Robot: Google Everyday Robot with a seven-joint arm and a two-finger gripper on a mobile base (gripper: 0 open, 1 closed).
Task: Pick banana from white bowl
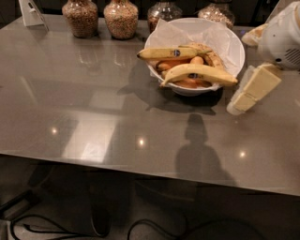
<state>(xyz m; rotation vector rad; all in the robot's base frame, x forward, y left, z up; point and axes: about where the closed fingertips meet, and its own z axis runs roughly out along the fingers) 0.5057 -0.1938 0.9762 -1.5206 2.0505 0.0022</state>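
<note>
One gripper (239, 104) is in your view at the right edge, carried on a rounded white arm housing (282, 40). Its cream-coloured end slants down and to the left from that housing and sits over the table (93, 93), just beside the right side of the white bowl (236, 43) and apart from it. You cannot tell from this view whether the gripper is open or closed. Locate the banana (206, 72) at the front of the white bowl: thick, arched, yellow, with a dark blue oval sticker at mid-length, its right end pointing toward the gripper. It rests on orange items (174, 63) and crumpled white paper (187, 32). Behind it lie a straighter banana (164, 53) with a blue sticker and a brown-spotted banana (213, 57). Note that the table is grey and glossy, showing small light reflections and the bowl's shadow. Four glass jars (121, 18) of grains stand along its far edge, a white card stand (32, 11) occupies the far left corner, and dark cables (154, 226) lie on the floor below.
</note>
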